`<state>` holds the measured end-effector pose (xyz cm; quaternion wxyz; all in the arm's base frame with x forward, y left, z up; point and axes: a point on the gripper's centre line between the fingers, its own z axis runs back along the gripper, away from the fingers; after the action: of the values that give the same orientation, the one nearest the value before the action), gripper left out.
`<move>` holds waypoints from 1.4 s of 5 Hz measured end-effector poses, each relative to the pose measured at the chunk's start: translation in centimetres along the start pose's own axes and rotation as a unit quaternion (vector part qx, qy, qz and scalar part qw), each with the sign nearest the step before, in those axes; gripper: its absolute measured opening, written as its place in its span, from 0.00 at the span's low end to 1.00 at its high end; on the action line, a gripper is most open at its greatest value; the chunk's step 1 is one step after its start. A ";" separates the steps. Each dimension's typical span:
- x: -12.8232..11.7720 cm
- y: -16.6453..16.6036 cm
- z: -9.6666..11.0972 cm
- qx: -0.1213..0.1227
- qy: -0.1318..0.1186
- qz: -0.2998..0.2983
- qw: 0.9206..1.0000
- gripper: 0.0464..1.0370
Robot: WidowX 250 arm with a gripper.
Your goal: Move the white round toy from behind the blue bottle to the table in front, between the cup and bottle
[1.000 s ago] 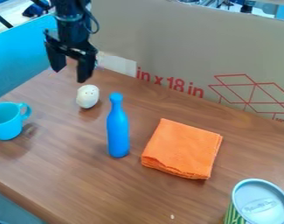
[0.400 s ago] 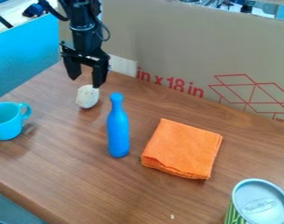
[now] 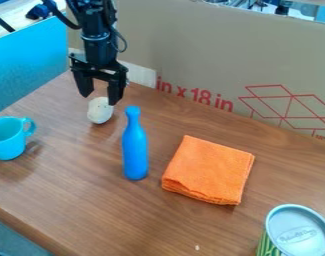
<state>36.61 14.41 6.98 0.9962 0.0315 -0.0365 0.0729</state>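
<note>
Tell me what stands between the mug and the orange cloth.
In the camera view, a blue bottle stands between the mug and the cloth.

Open end effector (image 3: 99, 100), pointing down.

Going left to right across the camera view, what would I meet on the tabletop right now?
Light-blue cup → white, speckled egg-shaped thing → blue bottle → folded orange cloth → can with a pale lid.

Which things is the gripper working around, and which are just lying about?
At the gripper:
- gripper, open, nearest the white egg-shaped thing
- white egg-shaped thing

Lying about:
- blue bottle, upright
- folded orange cloth
- turquoise mug
- lidded can, lower right
</note>
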 end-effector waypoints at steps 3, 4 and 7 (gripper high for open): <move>-1.0 0.8 -2.7 0.042 0.076 0.026 0.996 0.96; -0.9 0.6 -2.9 0.028 0.072 0.032 0.996 0.96; -0.9 0.2 -0.9 -0.013 0.037 0.026 0.999 0.60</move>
<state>35.75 14.52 6.03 0.9950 0.0151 -0.0014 0.0990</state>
